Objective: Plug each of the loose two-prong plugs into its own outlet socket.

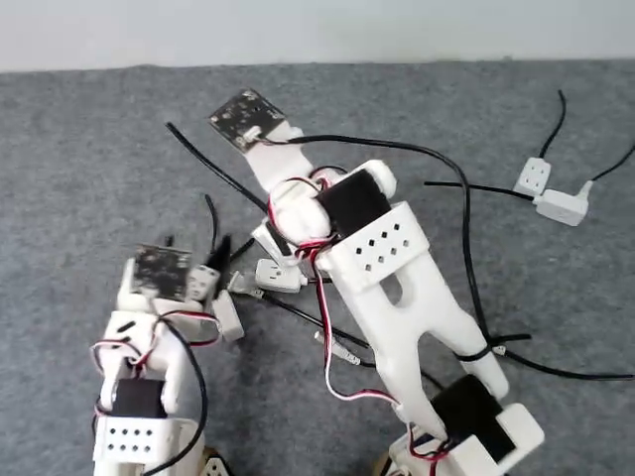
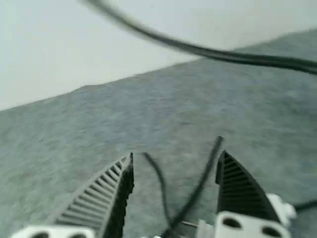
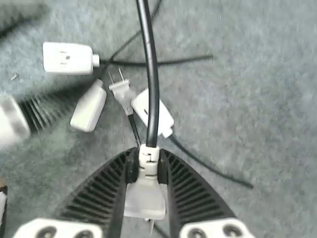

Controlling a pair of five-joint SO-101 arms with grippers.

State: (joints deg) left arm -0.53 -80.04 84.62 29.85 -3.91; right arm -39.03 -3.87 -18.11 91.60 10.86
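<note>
Our right jaws are pinching a white two-prong plug by its body, one ribbed finger on each side. Its black cord leaves straight ahead from between the fingertips, and a prong tip shows at the wrist end.

Just beyond those fingertips lies a loose plug, its two prongs pointing away from the jaws. A rounded white block lies on one side of it, and a flat white block on the other, with the cord passing over it. Farther ahead sits a white outlet socket. The left arm's ribbed finger is near the rounded white block.

Our left jaws stand spread wide, gripping nothing. Thin black cords cross the gap between the left fingers. A white piece with a metal prong shows low in that gap, close to the wrist; we cannot tell whether it touches either finger.

From above, both sets of jaws are close together by a white socket block on the grey surface. Well apart from both, a far socket and a far plug touch each other.
</note>
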